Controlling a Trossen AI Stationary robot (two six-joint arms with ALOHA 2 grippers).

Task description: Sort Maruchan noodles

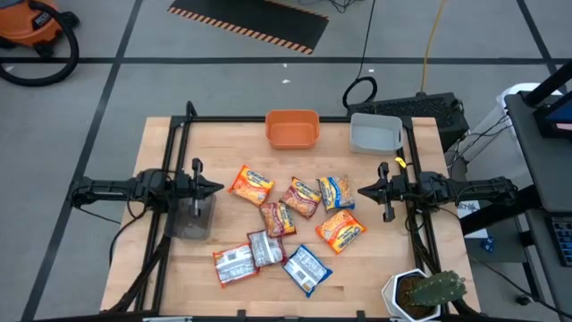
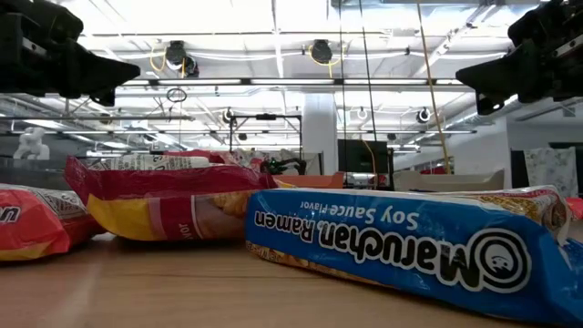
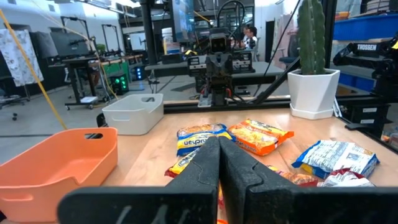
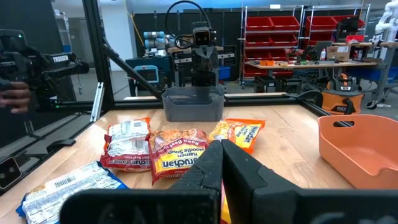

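Several Maruchan packets lie flat mid-table: orange ones [image 1: 251,183] [image 1: 340,230], a yellow-blue one [image 1: 336,191], dark red-brown ones [image 1: 302,197] [image 1: 277,217], silver-red ones [image 1: 235,264] [image 1: 265,248] and a blue-white one [image 1: 307,268], some overlapping. My left gripper [image 1: 217,188] hovers left of the pile, shut and holding nothing; its fingers [image 3: 219,146] point at the packets. My right gripper [image 1: 362,190] hovers right of the pile, also shut and holding nothing [image 4: 221,149]. In the low view both grippers [image 2: 135,69] [image 2: 461,78] hang well above the packets.
An orange bin [image 1: 292,128] and a grey bin [image 1: 375,132] stand at the far edge. A clear bin [image 1: 190,217] sits under my left arm. A potted cactus [image 1: 427,293] stands at the near right corner. Bare wood shows between the pile and the far bins.
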